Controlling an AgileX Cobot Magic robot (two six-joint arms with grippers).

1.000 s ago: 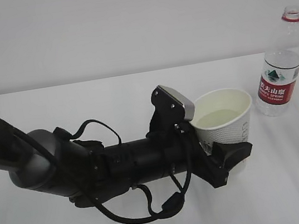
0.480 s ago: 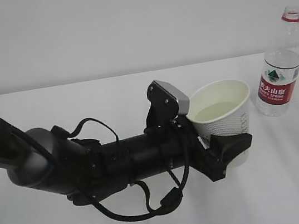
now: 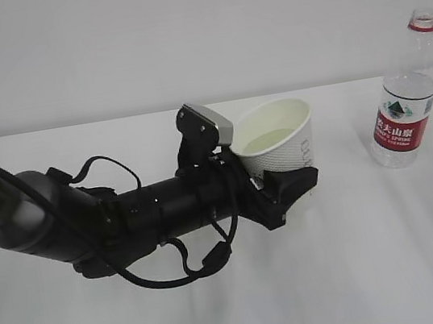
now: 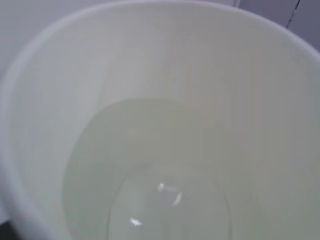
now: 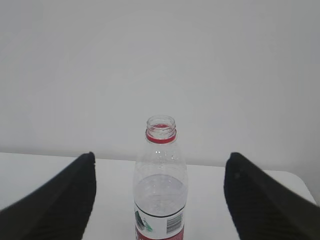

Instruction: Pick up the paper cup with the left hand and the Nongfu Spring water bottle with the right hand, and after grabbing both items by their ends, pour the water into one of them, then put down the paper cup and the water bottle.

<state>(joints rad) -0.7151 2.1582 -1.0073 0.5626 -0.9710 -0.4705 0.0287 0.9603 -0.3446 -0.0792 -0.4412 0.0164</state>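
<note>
White tabletop (image 3: 223, 316) meets a plain pale wall (image 3: 180, 29) behind it; the scene is evenly lit.

Left hand (image 3: 290, 192): thick black arm lying low across the left and middle of the exterior view, cables looped beneath it, grey-topped block standing up just left of the cup. Its black fingers (image 3: 293, 183) sit against the lower side of the paper cup (image 3: 280, 148), pinching it between them. Only the near finger shows clearly in the exterior view; the far one is hidden behind the cup. Cup is tilted to the left, rim facing up, dotted embossed wall toward the camera. Its base is held clear of the table.

Water (image 4: 150, 185): the left wrist view looks straight down into the cup, cream inside wall filling the frame, with a shallow pool of clear liquid at the bottom and small bright reflections on it. In the exterior view the liquid surface shows as a pale disc low inside the cup.

Water bottle (image 3: 406, 93): stands upright on the table at the right edge, well apart from the cup. No cap, red neck ring, red label, water in the lower part.

Right hand (image 5: 160, 200): fingers (image 5: 60, 195) spread wide, one on each side of the bottle in the right wrist view, neither touching it. Bottle (image 5: 160, 185) centred between them, further back.
</note>
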